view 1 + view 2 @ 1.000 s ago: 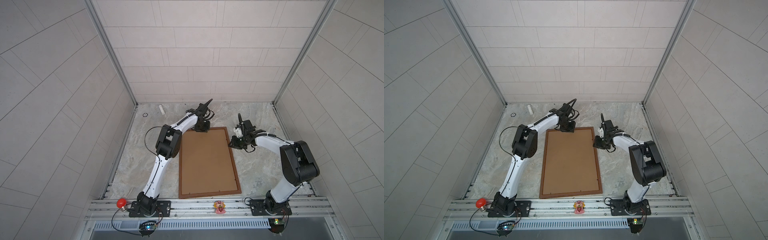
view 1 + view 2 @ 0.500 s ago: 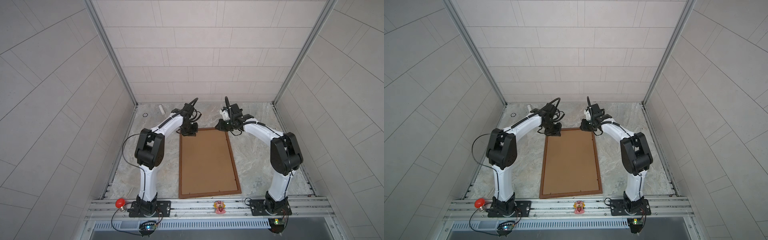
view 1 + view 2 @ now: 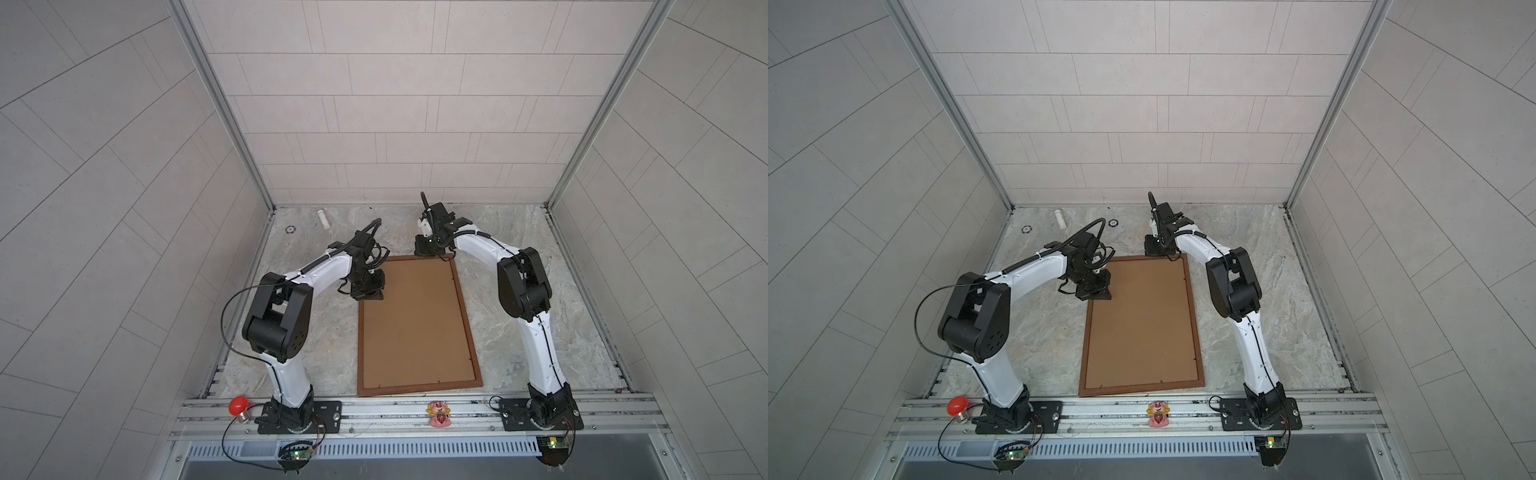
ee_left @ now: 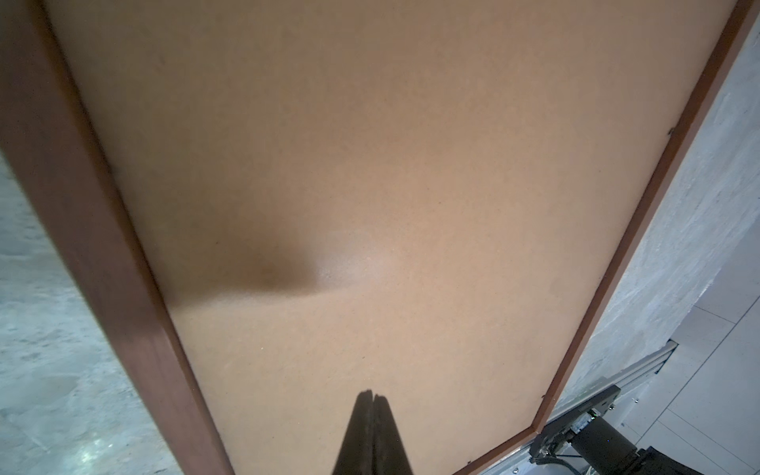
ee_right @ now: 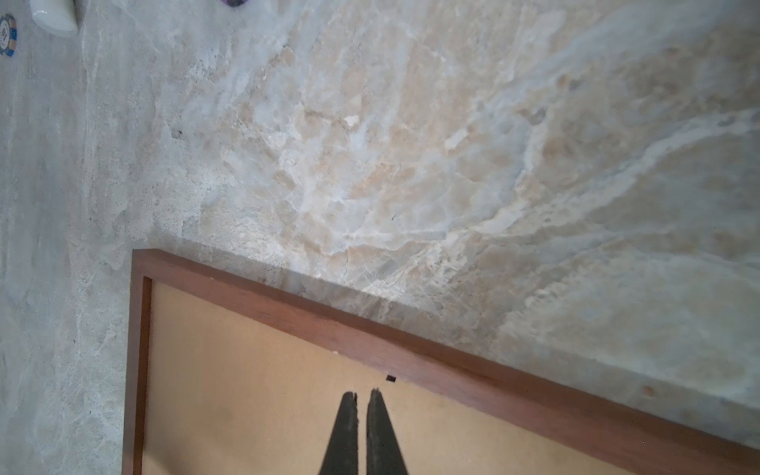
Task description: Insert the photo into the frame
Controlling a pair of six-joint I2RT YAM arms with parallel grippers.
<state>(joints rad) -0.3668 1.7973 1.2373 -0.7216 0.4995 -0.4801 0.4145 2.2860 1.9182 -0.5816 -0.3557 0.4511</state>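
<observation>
The left gripper point(image 4: 372, 398) is seen with its fingers pressed together and nothing between them. It is poised over the brown backing board point(image 3: 415, 324), inside the left rail of the frame, well nearer than the far left corner. The right gripper point(image 5: 362, 395) is closed and empty too, with only a hairline gap showing between its fingers, and is held over the board just inside the frame's far rail. Whether either tip touches the board cannot be told. The frame is laid flat, back up, on the marble table point(image 3: 582, 332), with the board seated inside it. A white cylinder point(image 3: 323, 219) is seen beyond the frame's far left corner.
</observation>
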